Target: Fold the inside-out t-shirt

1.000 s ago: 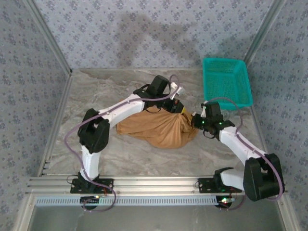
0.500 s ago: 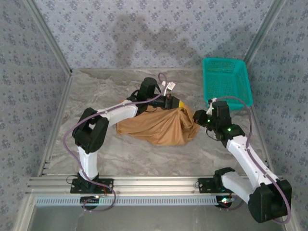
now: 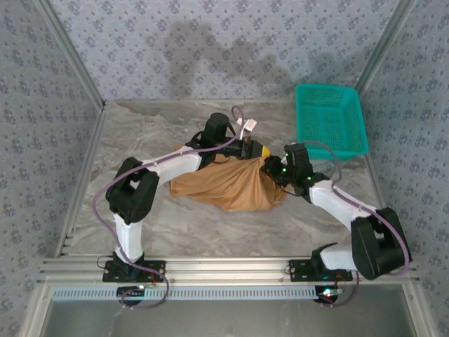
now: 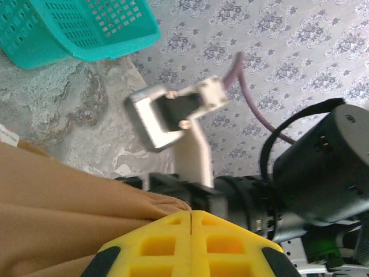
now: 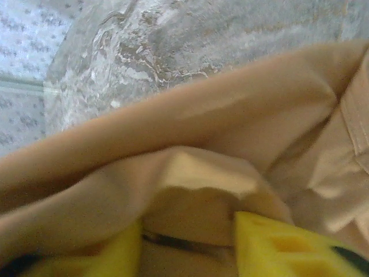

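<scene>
The inside-out t-shirt (image 3: 224, 186) lies bunched in a caramel-brown heap at the table's middle. Its upper right corner is lifted and pinched by my left gripper (image 3: 257, 150), which is shut on it. In the left wrist view the yellow fingers (image 4: 167, 242) meet, with a gathered edge of the t-shirt (image 4: 52, 196) caught at their tips. My right gripper (image 3: 271, 173) sits against the heap's right end, just below the left one. Its jaws are open, with a raised fold of the t-shirt (image 5: 230, 115) between the two yellow fingers (image 5: 271, 242).
A teal mesh basket (image 3: 330, 119) stands at the back right corner, close behind the right arm, and appears as the basket (image 4: 75, 26) in the left wrist view. Patterned walls enclose the marble table (image 3: 140, 133). The two grippers are close together.
The right gripper let go, drew off to the right, then came back to the shirt's right end with jaws open. The left gripper rose slightly, still holding the cloth.
</scene>
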